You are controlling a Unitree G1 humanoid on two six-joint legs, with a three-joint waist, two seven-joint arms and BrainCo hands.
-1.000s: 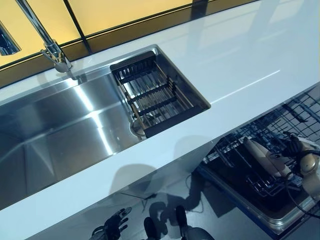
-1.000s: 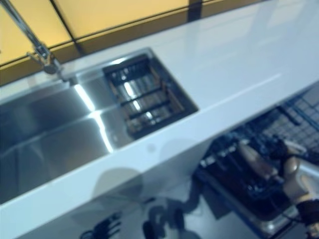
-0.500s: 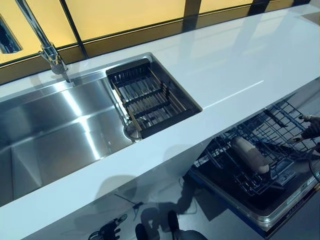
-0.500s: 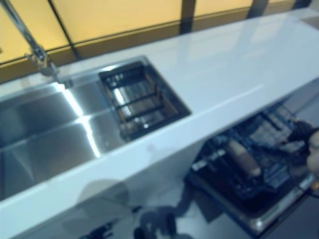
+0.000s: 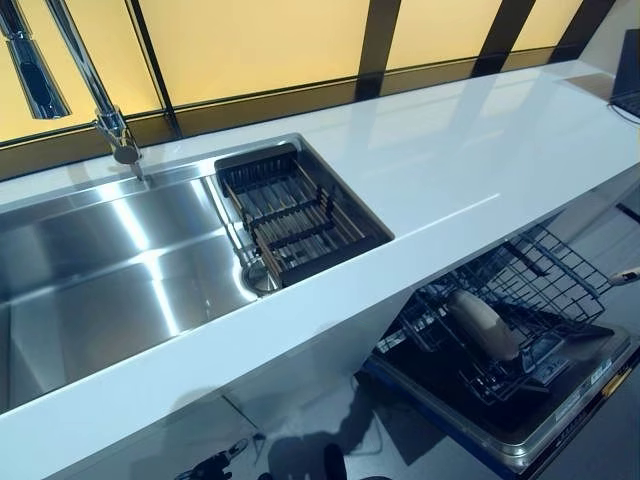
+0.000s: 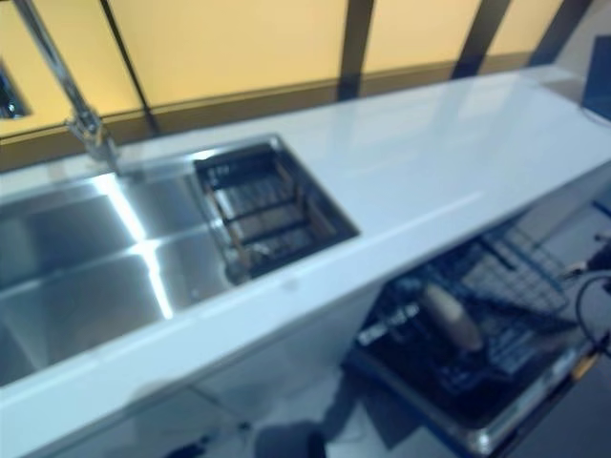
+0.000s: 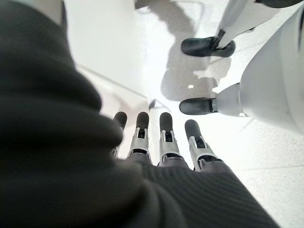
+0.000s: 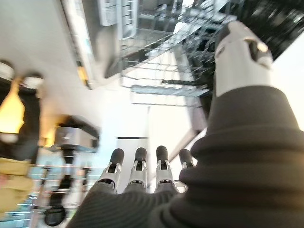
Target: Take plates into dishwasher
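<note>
Right hand: your fingers straight, empty. Left hand: same, idle low. Plate: propped between dishwasher rack wires, so upright.

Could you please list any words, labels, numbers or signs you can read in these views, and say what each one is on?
None can be read.
Dishwasher: a small yellow sticker on its front edge, print too small to read.
Sink, faucet, countertop, plate in the rack: no print visible.

The right hand has drawn back from the dishwasher rack, now empty and open. The plate stands in the rack, apart from it.
</note>
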